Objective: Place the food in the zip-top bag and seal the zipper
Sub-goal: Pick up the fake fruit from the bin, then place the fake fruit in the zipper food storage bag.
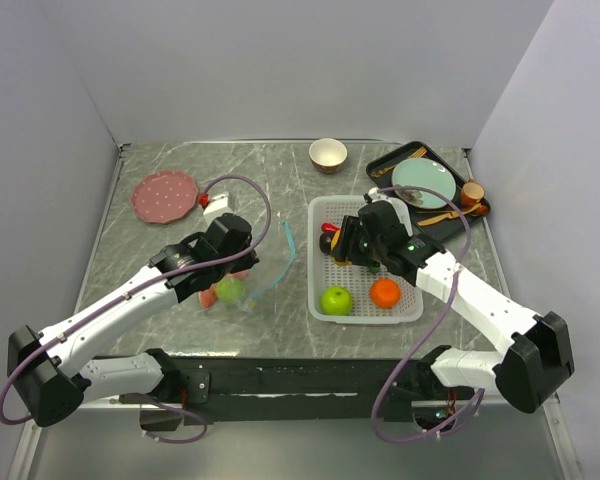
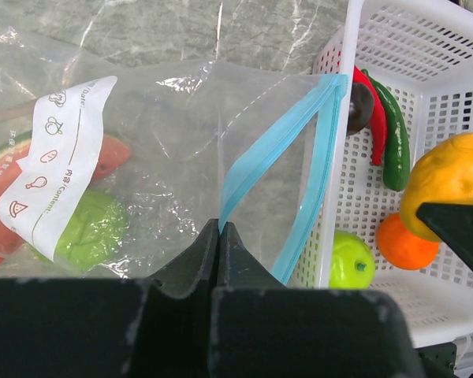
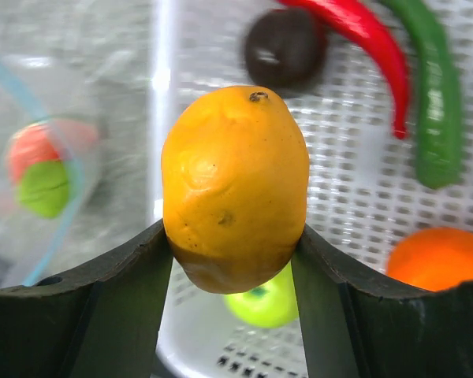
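The zip-top bag [image 2: 181, 150] lies on the surface left of centre in the top view, with its mouth turned toward the white basket [image 1: 412, 305]. Its zipper [image 2: 256, 161] gapes open, so sealing is not yet done. Through the clear film you can see two pieces already inside: one green apple [image 2: 91, 232] and a red piece [image 2: 114, 156] that looks like the watermelon slice.

By my judgement you are less than halfway. A lemon [image 3: 235, 185] is in hand, lifted above the basket floor and not yet at the bag. In the basket lie a second apple [image 1: 336, 299], an orange [image 1: 385, 293], a red chili [image 3: 363, 47], a green pepper [image 3: 426, 102] and a dark brown piece [image 3: 285, 49].

Your right end effector [image 3: 230, 230] stands about half open, with its fingers pressed against both sides of the lemon. Your left end effector [image 2: 219, 236] is fully closed, pinching the near lip of the bag just beside the zipper and holding the mouth up.
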`<state>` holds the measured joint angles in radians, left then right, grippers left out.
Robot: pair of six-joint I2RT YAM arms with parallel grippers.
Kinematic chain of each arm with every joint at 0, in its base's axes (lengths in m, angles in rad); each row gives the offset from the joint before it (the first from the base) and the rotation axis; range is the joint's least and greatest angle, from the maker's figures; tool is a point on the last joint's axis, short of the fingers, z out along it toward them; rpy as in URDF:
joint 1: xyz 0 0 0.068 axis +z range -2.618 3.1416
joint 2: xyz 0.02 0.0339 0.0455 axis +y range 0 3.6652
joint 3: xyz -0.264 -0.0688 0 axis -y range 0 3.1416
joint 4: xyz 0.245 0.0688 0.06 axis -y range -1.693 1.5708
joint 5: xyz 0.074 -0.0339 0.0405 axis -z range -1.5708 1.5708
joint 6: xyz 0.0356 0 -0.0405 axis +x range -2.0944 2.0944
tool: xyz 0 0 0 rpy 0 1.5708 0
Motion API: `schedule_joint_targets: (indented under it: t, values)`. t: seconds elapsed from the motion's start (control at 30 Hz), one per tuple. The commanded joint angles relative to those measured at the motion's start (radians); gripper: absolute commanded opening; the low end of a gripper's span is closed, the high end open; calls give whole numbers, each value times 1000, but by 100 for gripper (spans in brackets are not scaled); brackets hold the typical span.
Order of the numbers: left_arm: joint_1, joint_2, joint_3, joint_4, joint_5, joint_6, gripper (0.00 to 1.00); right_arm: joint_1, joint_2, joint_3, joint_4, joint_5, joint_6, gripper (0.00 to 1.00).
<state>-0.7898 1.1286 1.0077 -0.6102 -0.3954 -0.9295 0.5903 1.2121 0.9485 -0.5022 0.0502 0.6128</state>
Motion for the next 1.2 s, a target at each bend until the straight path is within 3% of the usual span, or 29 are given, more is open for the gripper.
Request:
schedule_joint_targets:
  t: [0.0,0.8,1.17]
  values:
    - [-2,2,6,27,16,3,1,25,-37,81,47,-123,-2,43]
    - [-2,11,11,27,23,1,1,206,101,197,140,-351,-62,47]
    - [-2,-10,3,9,18,3,1,217,156,200,203,-294,-21,48]
